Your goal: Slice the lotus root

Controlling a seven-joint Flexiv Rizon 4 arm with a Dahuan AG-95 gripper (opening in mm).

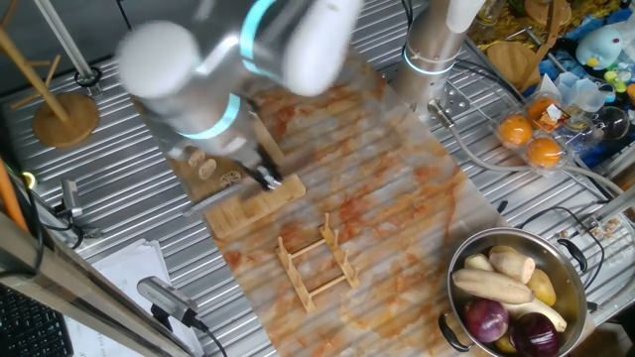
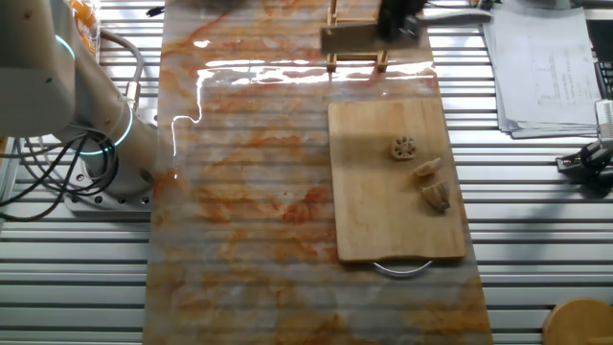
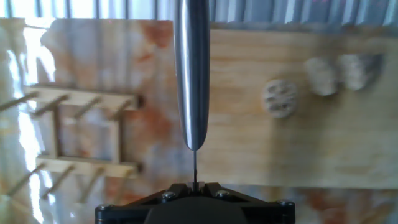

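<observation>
The lotus root is lying in three pieces at the right of the cutting board. Below the blurred arm is the tool, which is clamping a knife; its handle is cut off at the top of the hand view.

The blurred arm hides most of the cutting board.

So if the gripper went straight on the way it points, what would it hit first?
The knife in the gripper leads, and probably meets the mat beside the board edge; depth is unclear. The lotus root lies off to one side.
</observation>
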